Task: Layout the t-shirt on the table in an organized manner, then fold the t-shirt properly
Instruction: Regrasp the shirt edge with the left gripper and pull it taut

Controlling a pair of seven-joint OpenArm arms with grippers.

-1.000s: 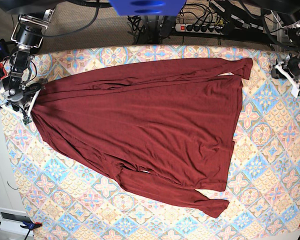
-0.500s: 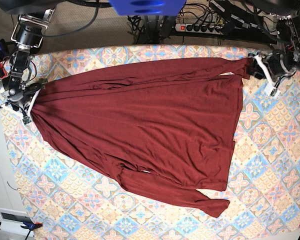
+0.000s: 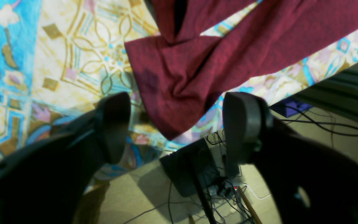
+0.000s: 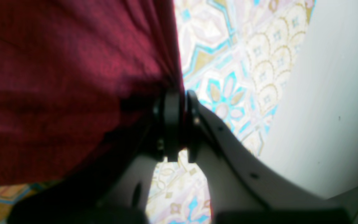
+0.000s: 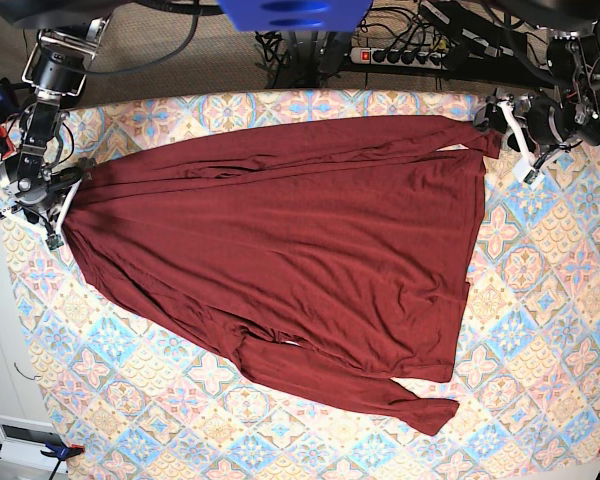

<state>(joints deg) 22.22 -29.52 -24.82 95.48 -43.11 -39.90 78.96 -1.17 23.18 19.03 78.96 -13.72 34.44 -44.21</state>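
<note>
The dark maroon t-shirt (image 5: 300, 240) lies spread wide on the patterned table (image 5: 540, 330), one long sleeve running along the far edge and the other toward the front. My left gripper (image 5: 510, 125) hovers open at the far right corner. In the left wrist view its two fingers (image 3: 113, 124) stand on either side of the sleeve cuff (image 3: 172, 81) without touching it. At the table's left edge, my right gripper (image 5: 60, 205) is shut on the shirt's edge, and the right wrist view shows fabric (image 4: 73, 77) pinched between the closed fingers (image 4: 171, 124).
The sleeve cuff lies close to the table's far edge (image 3: 259, 87); below it are floor, cables and a dark stand (image 3: 191, 168). A power strip (image 5: 400, 55) and wires sit behind the table. A white surface (image 4: 322, 93) borders the table's left side.
My left gripper has moved leftward along the far edge, up to the sleeve cuff, and its jaws have opened wide. The right gripper and the shirt have not moved.
</note>
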